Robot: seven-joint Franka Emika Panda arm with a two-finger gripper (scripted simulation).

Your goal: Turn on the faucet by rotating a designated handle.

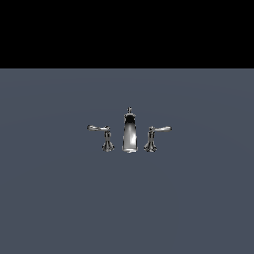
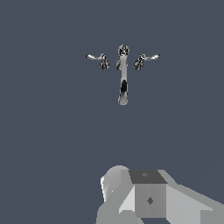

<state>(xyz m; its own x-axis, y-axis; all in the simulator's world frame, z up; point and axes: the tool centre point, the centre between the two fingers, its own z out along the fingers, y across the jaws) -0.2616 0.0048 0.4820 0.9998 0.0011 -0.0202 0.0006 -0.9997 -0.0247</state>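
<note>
Looking first at the exterior view, I found the faucet (image 1: pixel 129 132) standing alone on a plain grey-blue floor (image 1: pixel 59 198), with a black band across the top of the picture. It was a three-piece chrome set: a tall tapered spout (image 1: pixel 129 134) in the middle with a small knob on top, and a lever on each side. The handle (image 1: pixel 101 133) I wanted stood towards the exterior view's left, on a flared pedestal, its curved arm reaching out to that same side. The mirror lever (image 1: pixel 155 135) pointed the other way. No part of the arm showed in this view.

Turning to the wrist view, I saw the same set well apart from the camera, the handle (image 2: pixel 98 59) beside the spout (image 2: pixel 123 78) and the other lever (image 2: pixel 145 59) beyond it. A grey, blocky part of the robot's own body filled the near edge of the picture. I could not see the gripper's fingertips anywhere, so I could not tell how far apart they stood; nothing appeared to be held.

I judged the handle to be rigid polished metal, slippery under the pads, and fixed to turn only about its pedestal. I reckoned the best purchase was out near the tip of the curved arm, where a push or a pinch would get the most leverage.
</note>
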